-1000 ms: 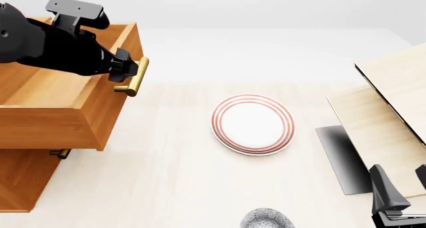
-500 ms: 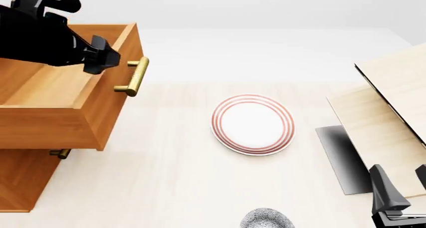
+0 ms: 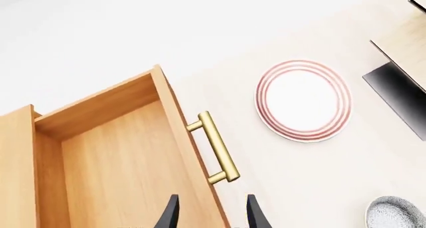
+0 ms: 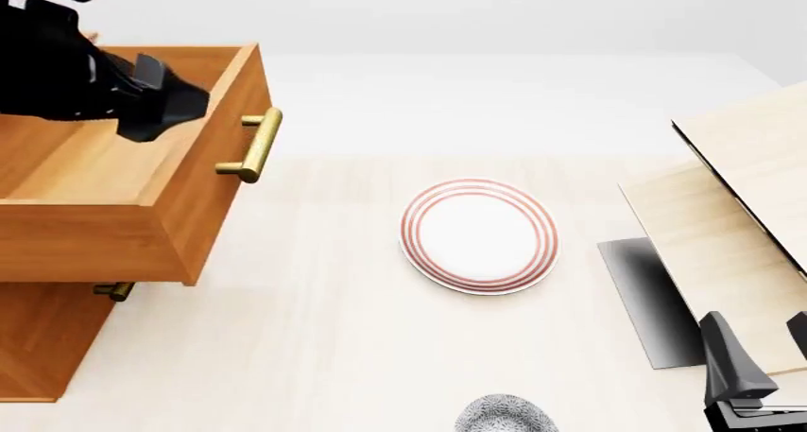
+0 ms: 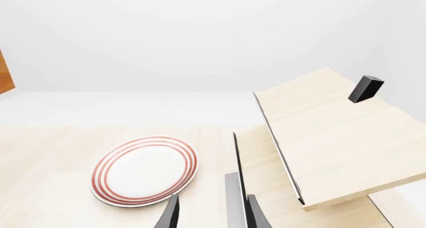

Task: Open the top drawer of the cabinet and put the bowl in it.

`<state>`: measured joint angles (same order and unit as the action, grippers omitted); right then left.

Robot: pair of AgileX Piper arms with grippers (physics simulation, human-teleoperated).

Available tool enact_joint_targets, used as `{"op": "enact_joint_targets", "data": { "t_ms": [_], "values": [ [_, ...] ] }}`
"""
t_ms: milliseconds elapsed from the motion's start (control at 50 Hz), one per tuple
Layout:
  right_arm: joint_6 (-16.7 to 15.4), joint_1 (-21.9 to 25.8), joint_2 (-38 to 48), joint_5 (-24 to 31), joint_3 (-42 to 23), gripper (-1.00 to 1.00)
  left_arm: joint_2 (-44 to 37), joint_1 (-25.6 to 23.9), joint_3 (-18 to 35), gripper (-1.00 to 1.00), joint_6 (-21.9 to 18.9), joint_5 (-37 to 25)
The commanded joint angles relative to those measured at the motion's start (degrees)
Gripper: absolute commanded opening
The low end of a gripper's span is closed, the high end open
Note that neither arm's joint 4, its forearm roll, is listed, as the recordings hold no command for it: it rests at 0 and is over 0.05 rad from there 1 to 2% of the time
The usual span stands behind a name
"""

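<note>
Top drawer is standing pulled out of the cabinet. Left gripper is hovering over it, jaws parted, holding nothing. Right gripper is idling low, likewise parted and empty. Speckled bowl is sitting at the near table edge, apart from the red-ringed plate. Judgement: pinch the bowl's rim, lift well above the drawer front, lower inside gently.

One cabinet, one plate, one bowl, two hands.
</note>
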<state>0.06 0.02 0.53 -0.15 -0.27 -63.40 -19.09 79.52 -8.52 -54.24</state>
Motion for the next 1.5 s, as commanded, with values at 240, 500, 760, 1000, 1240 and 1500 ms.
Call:
{"op": "enact_joint_targets", "data": {
  "t_ms": [240,500,760,1000,1240,1500],
  "values": [
    [-0.04,0.00,-0.05,0.01,0.03,1.00,5.33,-4.60,-7.92,1.00,-4.45,3.48],
    [-0.07,0.01,-0.08,0.00,0.03,1.00,7.22,-7.42,-10.88,1.00,-6.32,5.26],
    [-0.03,-0.01,-0.04,0.01,0.03,1.00,8.65,-10.18,-13.92,1.00,-6.05,7.15],
    [-0.01,-0.02,-0.05,0.01,0.03,1.00,8.08,-14.80,-15.46,1.00,-4.26,9.39],
    [-0.05,0.01,-0.08,0.00,0.03,1.00,4.88,-19.08,-17.60,1.00,-2.77,13.71],
    [-0.01,0.00,-0.07,0.00,0.03,1.00,1.60,-23.48,-19.28,1.00,0.59,18.12]
  ]
}}
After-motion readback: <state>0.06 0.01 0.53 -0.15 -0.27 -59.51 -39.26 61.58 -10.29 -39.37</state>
